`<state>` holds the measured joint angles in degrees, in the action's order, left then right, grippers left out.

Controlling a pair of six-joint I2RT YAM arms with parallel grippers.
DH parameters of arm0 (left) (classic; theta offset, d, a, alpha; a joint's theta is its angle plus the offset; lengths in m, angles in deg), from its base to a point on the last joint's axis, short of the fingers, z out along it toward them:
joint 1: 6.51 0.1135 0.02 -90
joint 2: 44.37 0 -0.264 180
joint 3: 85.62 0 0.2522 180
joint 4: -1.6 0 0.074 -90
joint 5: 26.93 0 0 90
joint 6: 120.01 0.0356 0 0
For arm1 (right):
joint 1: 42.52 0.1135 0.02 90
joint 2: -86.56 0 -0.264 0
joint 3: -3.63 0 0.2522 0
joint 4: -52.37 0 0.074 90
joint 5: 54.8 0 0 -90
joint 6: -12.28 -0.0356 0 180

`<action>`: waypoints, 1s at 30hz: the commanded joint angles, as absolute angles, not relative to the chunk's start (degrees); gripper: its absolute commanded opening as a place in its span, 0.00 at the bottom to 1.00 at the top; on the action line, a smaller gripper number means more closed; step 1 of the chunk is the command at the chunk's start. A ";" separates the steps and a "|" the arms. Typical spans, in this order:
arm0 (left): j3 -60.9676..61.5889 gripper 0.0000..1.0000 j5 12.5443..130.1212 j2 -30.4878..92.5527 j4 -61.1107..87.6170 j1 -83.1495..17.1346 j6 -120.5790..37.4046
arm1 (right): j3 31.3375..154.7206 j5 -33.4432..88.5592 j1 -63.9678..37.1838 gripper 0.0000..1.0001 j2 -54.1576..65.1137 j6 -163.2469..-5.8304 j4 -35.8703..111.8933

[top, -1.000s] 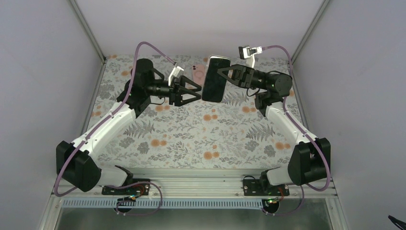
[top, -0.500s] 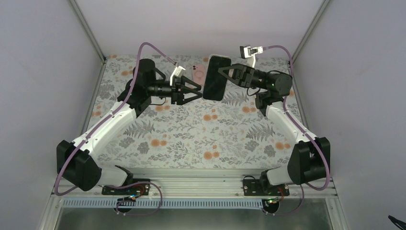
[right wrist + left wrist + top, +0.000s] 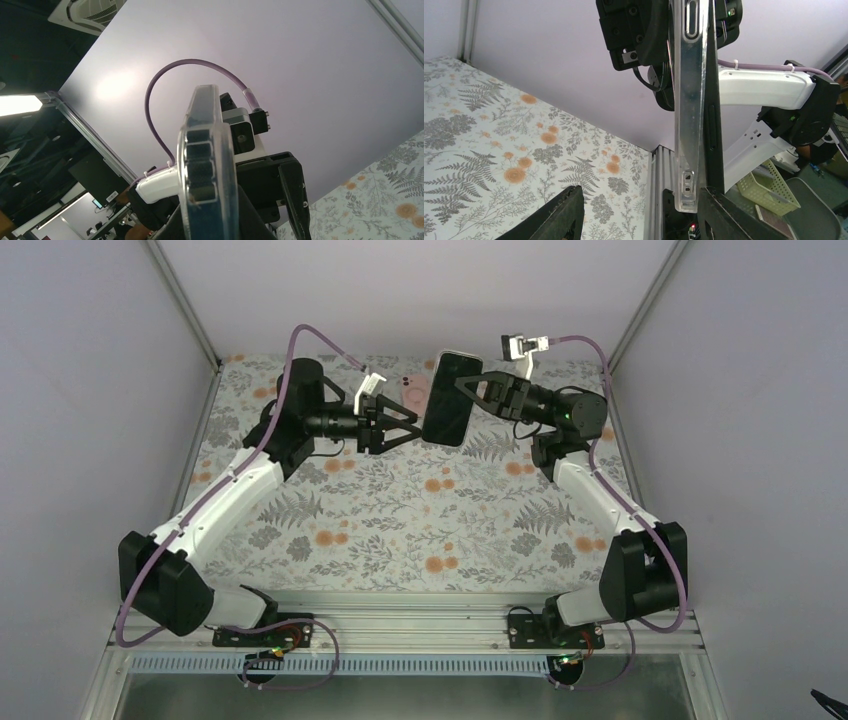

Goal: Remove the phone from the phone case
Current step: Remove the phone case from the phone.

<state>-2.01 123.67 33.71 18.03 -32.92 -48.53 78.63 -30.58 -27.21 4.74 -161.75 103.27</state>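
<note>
Left gripper (image 3: 411,428) moves nearer, jaws narrower yet open beside phone (image 3: 445,408); right gripper (image 3: 466,388) jaws clamp phone over desk's far edge.

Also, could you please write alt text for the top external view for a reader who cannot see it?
The right gripper holds a dark phone upright above a floral table; the left gripper, jaws open, faces it from the left. A flat pink object lies on the table behind them.
</note>
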 commanded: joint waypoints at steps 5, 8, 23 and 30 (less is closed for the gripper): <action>3.18 0.56 108.30 36.54 24.97 -31.89 -43.73 | 79.10 -30.84 -22.73 0.04 5.78 -165.22 108.45; 3.94 0.56 105.33 37.08 26.59 -31.78 -42.99 | 79.05 -31.04 -22.11 0.04 5.70 -165.08 108.61; 6.79 0.52 116.96 38.94 21.89 -31.69 -46.66 | 76.26 -32.10 -18.70 0.04 5.35 -162.24 106.92; 6.54 0.50 120.00 38.67 19.43 -31.73 -48.92 | 74.94 -31.98 -17.18 0.04 4.74 -160.19 105.21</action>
